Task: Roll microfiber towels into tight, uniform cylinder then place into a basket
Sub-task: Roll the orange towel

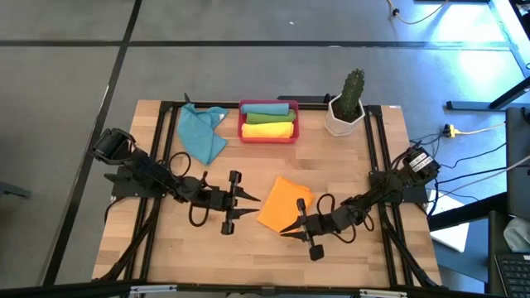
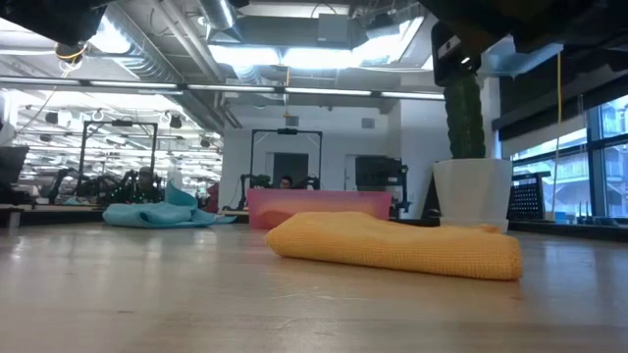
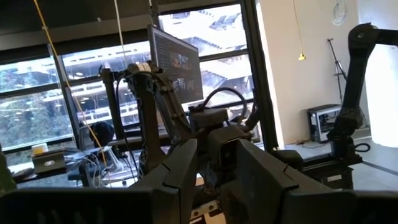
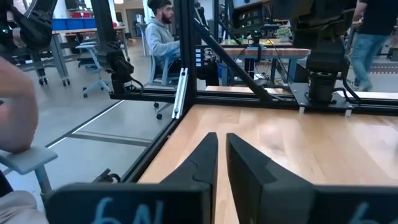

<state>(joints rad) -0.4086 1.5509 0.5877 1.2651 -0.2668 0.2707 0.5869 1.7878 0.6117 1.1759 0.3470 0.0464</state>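
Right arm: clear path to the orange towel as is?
Probably yes. The right gripper sits at the orange towel's near edge, with bare table around it. The left gripper waits off the towel's other side, not between them.

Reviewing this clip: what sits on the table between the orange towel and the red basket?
Nothing: in the high view, only bare wood separates the orange towel from the red basket. The teal towel lies off to the basket's side, not between them.
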